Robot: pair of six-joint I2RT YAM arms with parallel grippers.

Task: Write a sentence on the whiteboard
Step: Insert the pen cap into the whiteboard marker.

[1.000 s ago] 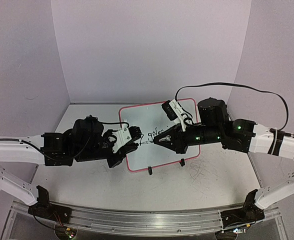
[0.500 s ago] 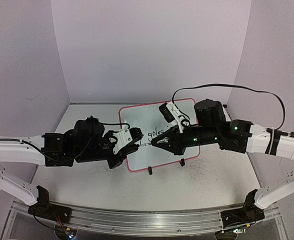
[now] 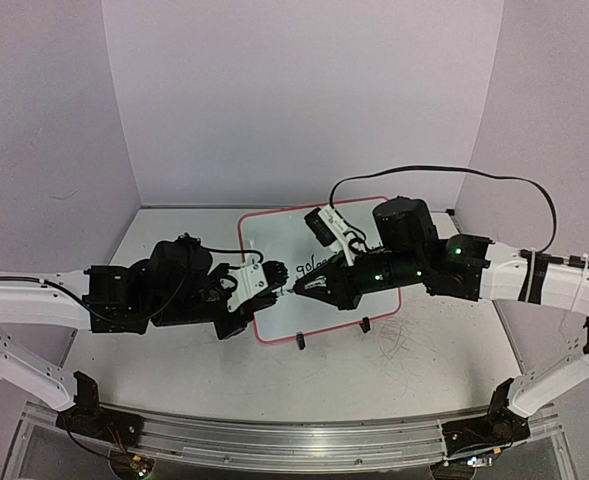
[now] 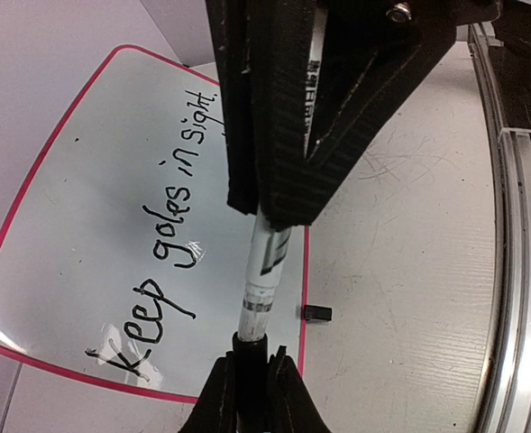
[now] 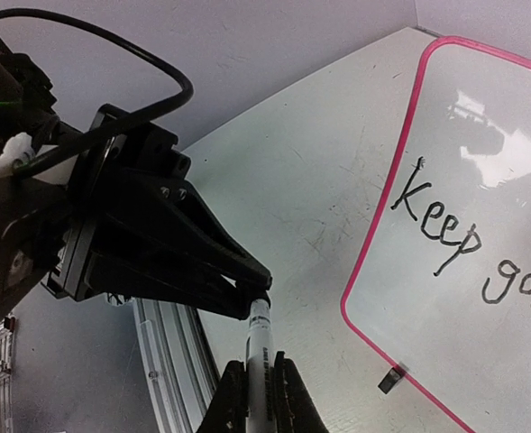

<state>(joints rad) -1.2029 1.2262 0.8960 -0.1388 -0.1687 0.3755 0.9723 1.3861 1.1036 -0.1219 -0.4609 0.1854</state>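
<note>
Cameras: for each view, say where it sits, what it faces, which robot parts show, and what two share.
Top: high behind the robot, looking down on table and whiteboard; left arm and right arm show.
Left wrist: on the left arm, facing past the left gripper to the sentence.
Right wrist: on the right arm, facing past the right gripper at the left gripper.
Shared: both wrist views show the marker held at both ends.

Only one readable sentence for you: "Keep goles in sight.", black handwriting on the whiteboard. Right wrist view cuts it to "Keep gole". The marker label has print, too small to read.
</note>
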